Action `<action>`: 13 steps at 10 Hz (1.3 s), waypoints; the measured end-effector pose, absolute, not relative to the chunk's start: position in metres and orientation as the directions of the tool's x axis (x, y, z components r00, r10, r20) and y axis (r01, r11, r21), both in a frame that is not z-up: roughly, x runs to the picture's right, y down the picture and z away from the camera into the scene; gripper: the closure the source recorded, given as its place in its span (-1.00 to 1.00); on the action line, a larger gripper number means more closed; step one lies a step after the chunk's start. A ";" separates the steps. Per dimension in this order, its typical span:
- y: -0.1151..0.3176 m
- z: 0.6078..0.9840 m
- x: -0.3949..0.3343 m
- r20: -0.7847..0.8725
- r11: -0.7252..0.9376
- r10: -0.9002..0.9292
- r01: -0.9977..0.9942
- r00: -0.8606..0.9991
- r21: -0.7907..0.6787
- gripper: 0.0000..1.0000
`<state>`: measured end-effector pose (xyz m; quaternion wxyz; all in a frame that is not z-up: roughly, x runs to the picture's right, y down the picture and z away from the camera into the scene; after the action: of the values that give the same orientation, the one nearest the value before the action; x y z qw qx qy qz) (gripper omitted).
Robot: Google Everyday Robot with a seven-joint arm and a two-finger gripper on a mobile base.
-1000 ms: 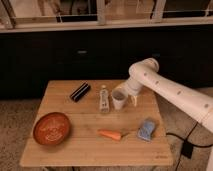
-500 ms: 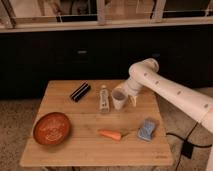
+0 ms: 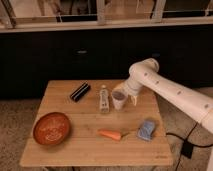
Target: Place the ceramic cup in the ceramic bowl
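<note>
A pale ceramic cup stands upright on the wooden table, right of centre. A reddish-brown ceramic bowl sits at the table's front left, empty. My gripper is at the end of the white arm, which reaches in from the right. The gripper is right at the cup's right side, at about rim height.
A clear bottle lies just left of the cup. A black box lies at the back left. An orange carrot and a blue sponge lie at the front right. A dark cabinet front stands behind the table.
</note>
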<state>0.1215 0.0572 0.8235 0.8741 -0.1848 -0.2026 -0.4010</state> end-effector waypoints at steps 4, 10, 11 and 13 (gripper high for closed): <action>0.060 0.836 0.125 0.507 0.592 -0.646 0.793 0.571 -0.139 -0.60; 0.064 0.859 0.133 0.495 0.570 -0.656 0.804 0.570 -0.170 -0.60; 0.065 0.863 0.133 0.494 0.564 -0.657 0.806 0.570 -0.179 -0.60; 0.070 0.870 0.134 0.491 0.550 -0.660 0.811 0.568 -0.200 -0.60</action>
<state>0.1339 0.0697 0.8704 0.8611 -0.2067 -0.1826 -0.4271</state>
